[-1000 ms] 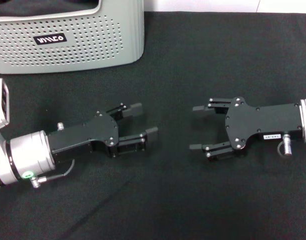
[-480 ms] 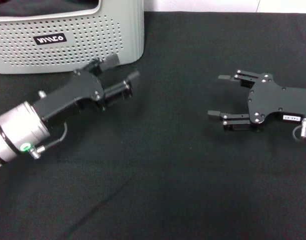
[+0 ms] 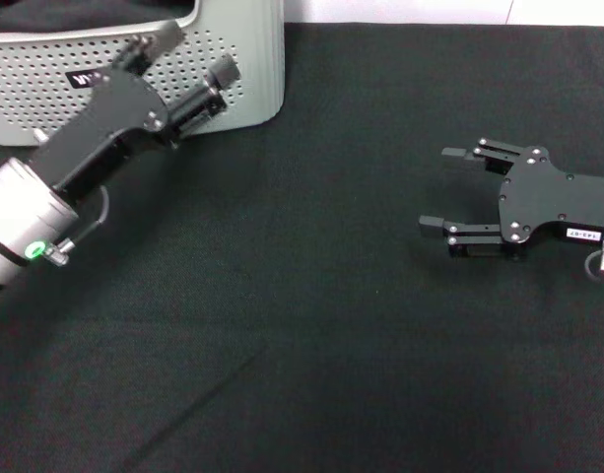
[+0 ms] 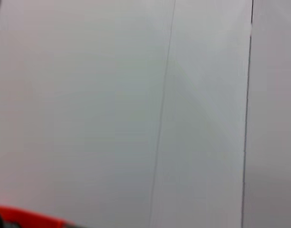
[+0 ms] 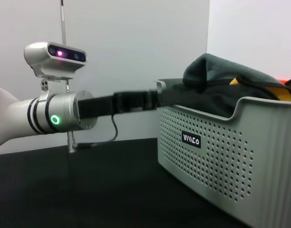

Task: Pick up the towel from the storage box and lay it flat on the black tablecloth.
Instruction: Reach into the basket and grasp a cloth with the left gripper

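Black tablecloth (image 3: 311, 325): matte, plain fabric spread over the whole worktop.
Right tool (image 3: 441, 189): low over the cloth at the right, flat black body, fingers apart, nothing between them.
Left tool (image 3: 188, 59): raised in front of the box's perforated wall near its rim, fingers apart and empty.
Storage box (image 5: 221, 156): light grey plastic, rounded corners, walls dotted with small holes, black label.
Towel (image 5: 221, 80): soft heap inside the box, grey side up, yellow-orange showing at one edge.
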Motion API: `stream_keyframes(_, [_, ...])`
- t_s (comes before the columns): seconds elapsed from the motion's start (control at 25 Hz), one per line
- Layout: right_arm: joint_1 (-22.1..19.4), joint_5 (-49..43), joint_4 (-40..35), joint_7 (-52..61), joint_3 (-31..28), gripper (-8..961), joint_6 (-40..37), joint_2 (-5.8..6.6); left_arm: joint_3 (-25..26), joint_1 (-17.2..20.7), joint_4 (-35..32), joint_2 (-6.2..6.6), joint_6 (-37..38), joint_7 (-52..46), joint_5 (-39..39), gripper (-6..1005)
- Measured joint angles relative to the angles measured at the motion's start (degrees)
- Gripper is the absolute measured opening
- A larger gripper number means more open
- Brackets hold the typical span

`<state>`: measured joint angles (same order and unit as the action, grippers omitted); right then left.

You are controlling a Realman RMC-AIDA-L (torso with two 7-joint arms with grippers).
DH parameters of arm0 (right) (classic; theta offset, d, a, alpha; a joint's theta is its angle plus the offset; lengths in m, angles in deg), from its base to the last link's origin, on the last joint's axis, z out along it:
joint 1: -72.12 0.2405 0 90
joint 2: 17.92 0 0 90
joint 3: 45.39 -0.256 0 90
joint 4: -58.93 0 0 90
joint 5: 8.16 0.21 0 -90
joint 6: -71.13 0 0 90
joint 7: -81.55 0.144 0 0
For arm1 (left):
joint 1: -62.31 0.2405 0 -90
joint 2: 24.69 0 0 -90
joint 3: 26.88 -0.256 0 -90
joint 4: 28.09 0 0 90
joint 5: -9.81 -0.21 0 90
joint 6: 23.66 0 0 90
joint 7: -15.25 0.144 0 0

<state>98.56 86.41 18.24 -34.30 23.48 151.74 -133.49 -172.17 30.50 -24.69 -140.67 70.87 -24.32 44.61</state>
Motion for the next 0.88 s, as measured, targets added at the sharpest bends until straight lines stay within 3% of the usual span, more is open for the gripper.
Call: stream_keyframes(0.88, [0.1,-0.1,1.5,-0.2,-0.3,854,-3.7,-0.11,0.0,-2.9,0.4,-0.66,1.1,19.1,13.1,878])
